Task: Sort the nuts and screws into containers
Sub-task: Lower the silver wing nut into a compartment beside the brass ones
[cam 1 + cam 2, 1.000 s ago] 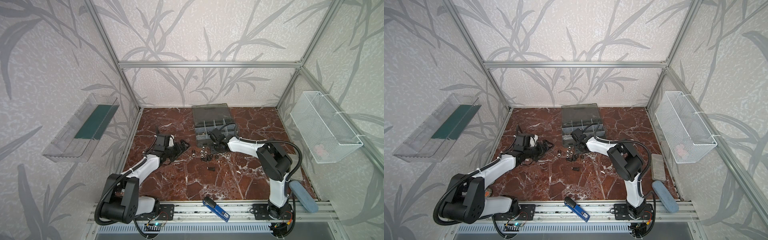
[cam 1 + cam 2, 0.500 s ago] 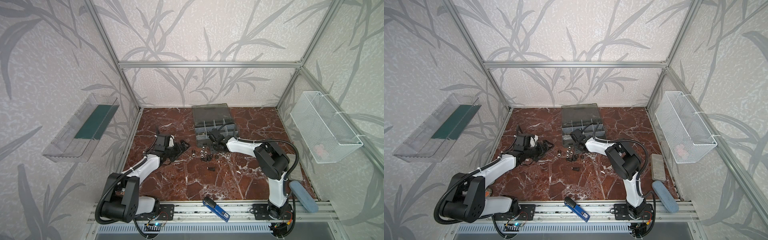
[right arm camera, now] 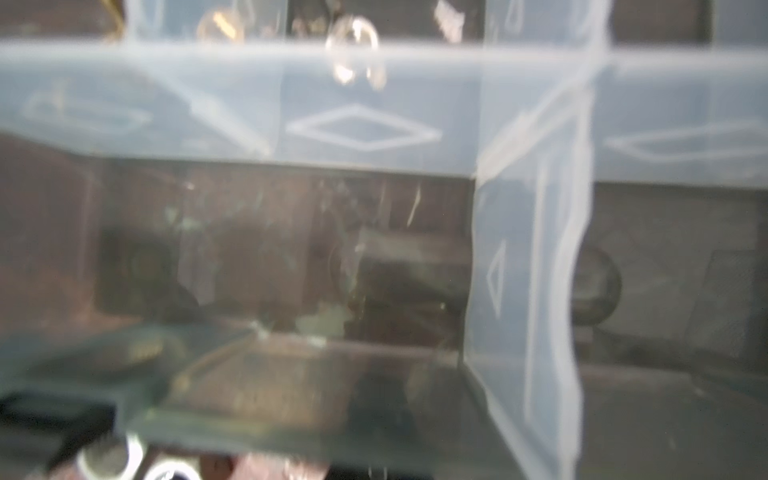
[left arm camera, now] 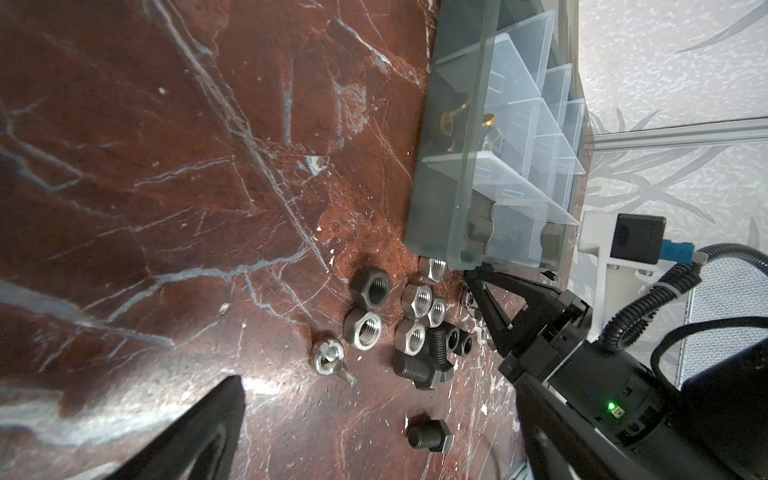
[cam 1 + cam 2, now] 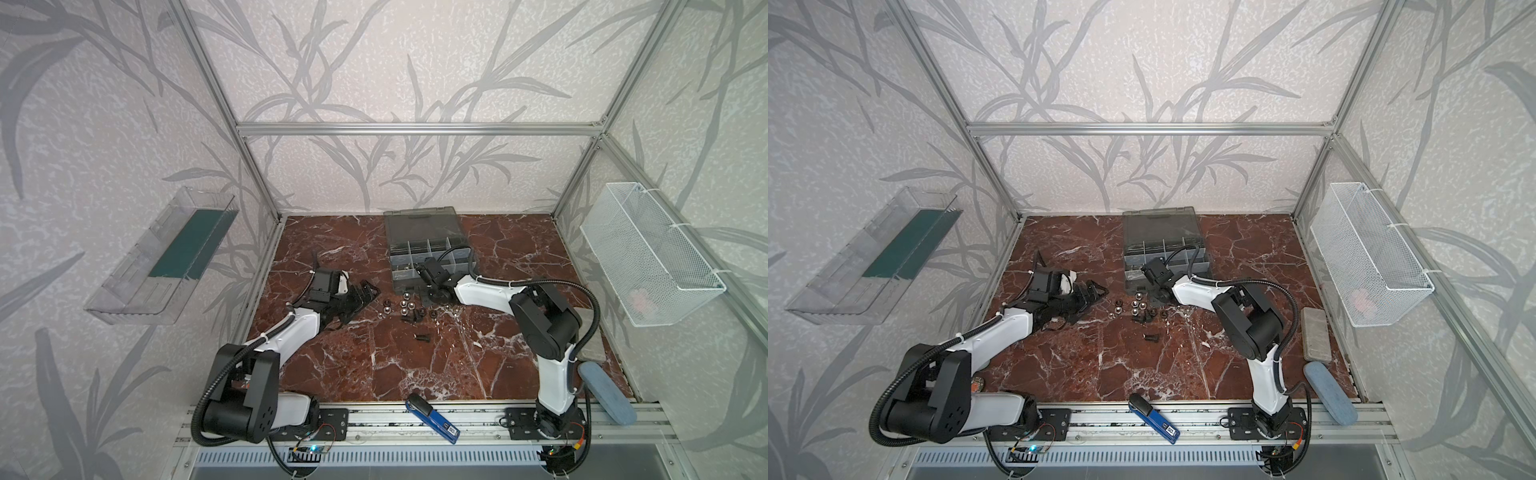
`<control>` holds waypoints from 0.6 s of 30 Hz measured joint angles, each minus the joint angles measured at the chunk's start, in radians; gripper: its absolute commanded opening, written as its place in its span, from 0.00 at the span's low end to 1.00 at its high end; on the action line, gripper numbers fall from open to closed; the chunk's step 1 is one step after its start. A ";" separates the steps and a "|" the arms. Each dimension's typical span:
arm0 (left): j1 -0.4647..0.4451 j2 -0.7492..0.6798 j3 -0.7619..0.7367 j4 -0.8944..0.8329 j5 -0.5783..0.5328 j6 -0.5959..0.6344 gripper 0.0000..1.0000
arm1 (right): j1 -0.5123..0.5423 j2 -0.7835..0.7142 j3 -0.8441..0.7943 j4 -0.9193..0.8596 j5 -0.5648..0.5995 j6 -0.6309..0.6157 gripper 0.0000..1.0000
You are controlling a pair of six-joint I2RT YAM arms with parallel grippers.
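Left gripper [image 5: 360,304] is wide open just left of the pile of nuts [image 4: 415,316] and screws [image 4: 419,370], which sits in front of the containers [image 4: 453,199]. Right gripper [image 4: 473,280] is pinched shut at the pile's right edge, so it's nearer I'd say. Can't tell if anything's caught.

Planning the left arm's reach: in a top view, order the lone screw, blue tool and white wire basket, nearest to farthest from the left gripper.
1. Lone screw, mid-table, right of the left gripper.
2. Blue tool, on the front rail.
3. White wire basket, on the right wall.
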State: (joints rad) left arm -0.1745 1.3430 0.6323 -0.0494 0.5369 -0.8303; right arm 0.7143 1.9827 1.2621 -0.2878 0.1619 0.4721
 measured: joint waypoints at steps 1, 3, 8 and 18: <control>0.000 0.000 0.000 0.000 0.000 0.000 1.00 | 0.000 -0.018 -0.008 -0.013 -0.013 -0.016 0.00; 0.000 0.000 0.000 0.000 0.000 0.000 1.00 | 0.000 -0.053 -0.009 -0.034 -0.032 -0.045 0.00; 0.000 0.001 0.000 0.001 0.004 0.000 0.99 | -0.005 -0.183 0.031 -0.053 -0.061 -0.134 0.00; 0.000 0.001 0.000 0.015 0.014 -0.003 0.99 | -0.131 -0.068 0.312 -0.052 -0.126 -0.197 0.00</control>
State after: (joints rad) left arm -0.1745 1.3437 0.6323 -0.0341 0.5514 -0.8330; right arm 0.5831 1.9148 1.5738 -0.3401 0.0357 0.2749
